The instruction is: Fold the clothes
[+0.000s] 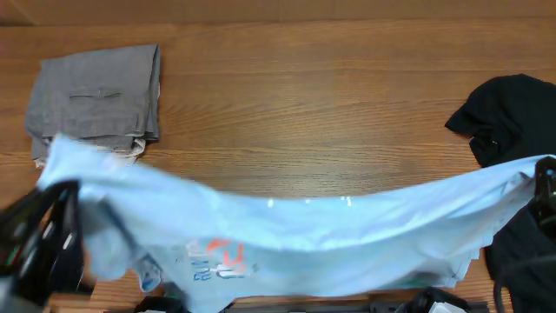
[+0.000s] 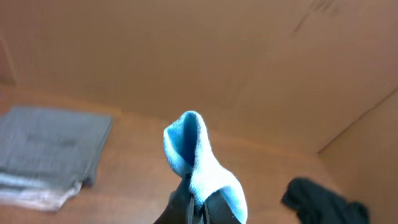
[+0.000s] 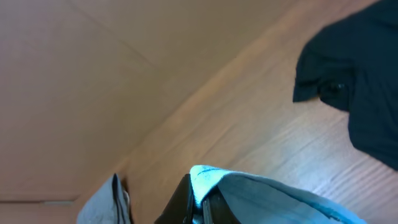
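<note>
Light blue T-shirt is hanging stretched wide across the near side of the table, with its lettering showing low toward the left. Left gripper is pinching one bunched corner, fingers closed on the fabric. Right gripper is clamping the opposite corner the same way. Black garment is lying crumpled at the right edge, partly behind the shirt. Grey trousers are sitting folded at far left.

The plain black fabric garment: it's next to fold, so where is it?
Overhead, the black fabric garment lies crumpled at the right edge of the wooden table, beside the right end of the light blue cotton T-shirt.
</note>
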{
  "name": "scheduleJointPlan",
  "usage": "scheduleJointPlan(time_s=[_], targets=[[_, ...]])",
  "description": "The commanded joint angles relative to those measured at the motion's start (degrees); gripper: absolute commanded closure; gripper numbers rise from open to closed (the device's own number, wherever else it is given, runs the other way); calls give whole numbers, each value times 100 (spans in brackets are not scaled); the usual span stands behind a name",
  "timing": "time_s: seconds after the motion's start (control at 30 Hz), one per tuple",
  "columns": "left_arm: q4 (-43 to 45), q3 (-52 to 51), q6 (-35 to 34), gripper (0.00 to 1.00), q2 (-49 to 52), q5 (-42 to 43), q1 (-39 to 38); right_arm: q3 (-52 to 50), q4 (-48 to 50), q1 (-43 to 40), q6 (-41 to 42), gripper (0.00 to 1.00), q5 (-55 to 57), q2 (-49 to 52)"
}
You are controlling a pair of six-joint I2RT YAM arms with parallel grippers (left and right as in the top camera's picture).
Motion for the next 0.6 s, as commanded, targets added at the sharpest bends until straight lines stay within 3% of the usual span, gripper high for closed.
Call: scheduleJointPlan(time_s=[0.0,0.3,0.57], targets=[[39,-494,-92,96,597,-129,0,-247,31,4,-22,96,181,354],[1185,-1856,-109,96,2100,-101,0,-680,409,15,-94,96,439,2208],[2986,-2396,-149,96,3995,-63,-2,-697,2157,352,-170,96,334,4360]])
